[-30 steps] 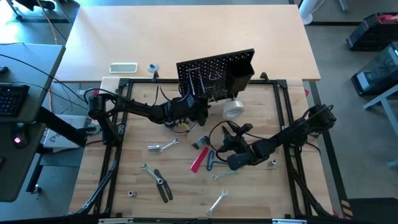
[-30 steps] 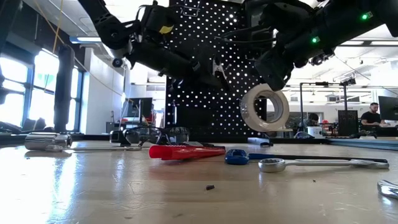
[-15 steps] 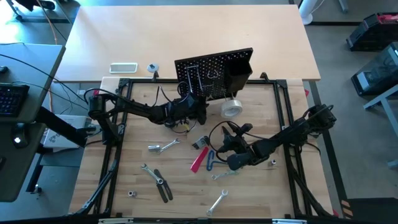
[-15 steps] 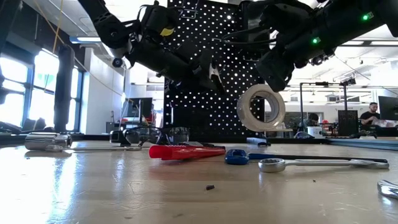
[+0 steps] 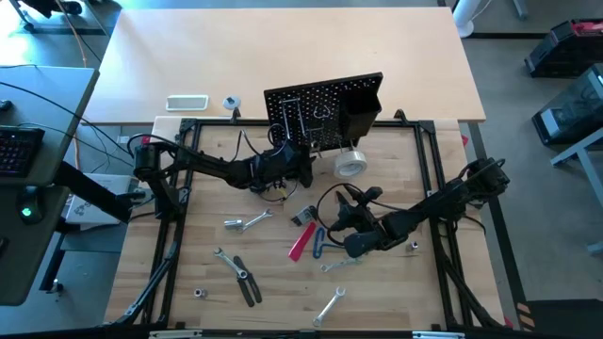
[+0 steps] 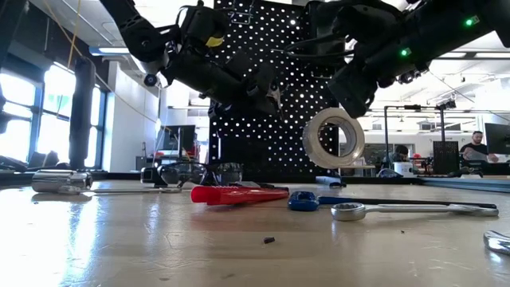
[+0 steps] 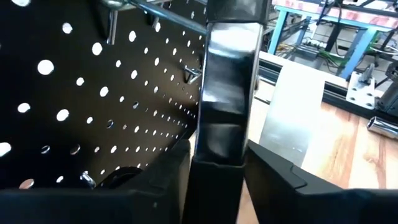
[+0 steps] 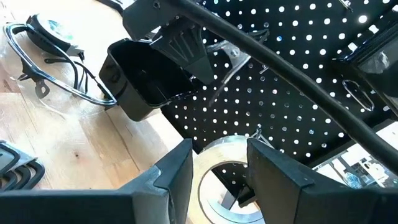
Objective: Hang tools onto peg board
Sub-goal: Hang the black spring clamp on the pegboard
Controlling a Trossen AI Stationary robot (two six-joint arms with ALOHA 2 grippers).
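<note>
High view: left gripper [image 5: 306, 169] is up against the board [image 5: 325, 108], seemingly clamped on its edge in the wrist view, tape [image 5: 352, 163] hanging just beside; right gripper [image 5: 330, 218], fingers apart, waits above the table; next likely steady board, pick a tool.

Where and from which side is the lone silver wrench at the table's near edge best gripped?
Grip the silver wrench at mid-shaft, straight down from above, fingers across the narrow shaft: it lies flat on the table, nothing close beside it.

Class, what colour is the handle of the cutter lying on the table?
Red cutter, clearest in the low view.
</note>
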